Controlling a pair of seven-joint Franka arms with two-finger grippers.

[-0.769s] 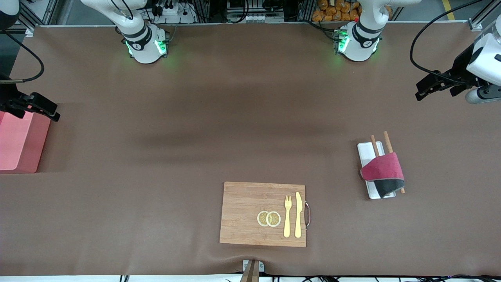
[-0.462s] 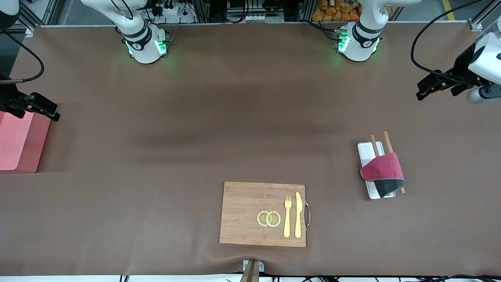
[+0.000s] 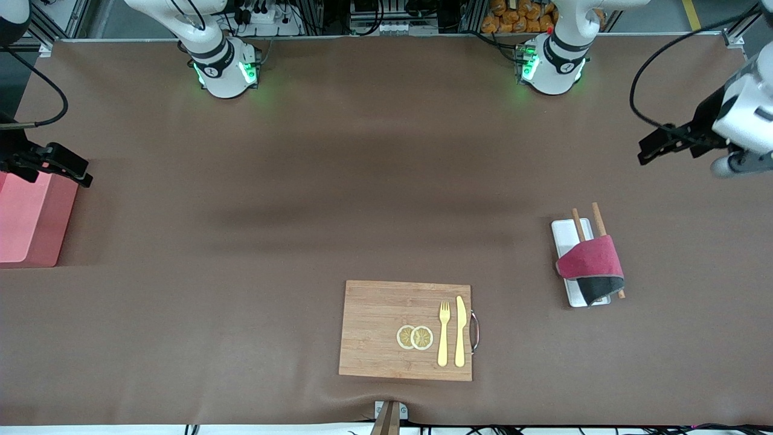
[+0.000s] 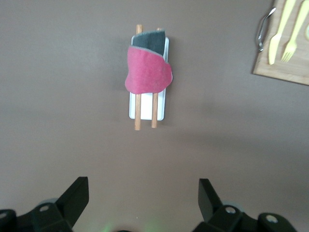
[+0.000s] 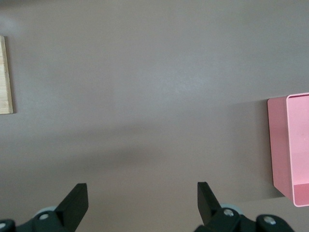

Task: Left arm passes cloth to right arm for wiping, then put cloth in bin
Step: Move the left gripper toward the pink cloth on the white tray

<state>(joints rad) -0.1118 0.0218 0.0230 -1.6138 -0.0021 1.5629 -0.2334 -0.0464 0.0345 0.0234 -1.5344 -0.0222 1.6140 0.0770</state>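
The cloth lies folded on a flat white tray toward the left arm's end of the worktop, and it shows its crimson face with a dark grey corner turned out at the edge nearer to the front camera. Two wooden chopsticks lie along the tray under the cloth, and their ends stick out of it on both sides. The left pincer hangs in the air over the bare worktop at the left arm's end, well apart from the cloth, and in the left wrist view its fingers stand wide apart with nothing between them. The right pincer is in the air beside the bin, the pink box at the right arm's end of the worktop, and its fingers are also spread and hold nothing. Nearer to the front camera, about the middle of the worktop, there is a wooden cutting board with two lemon slices, a yellow fork and a yellow knife on it.
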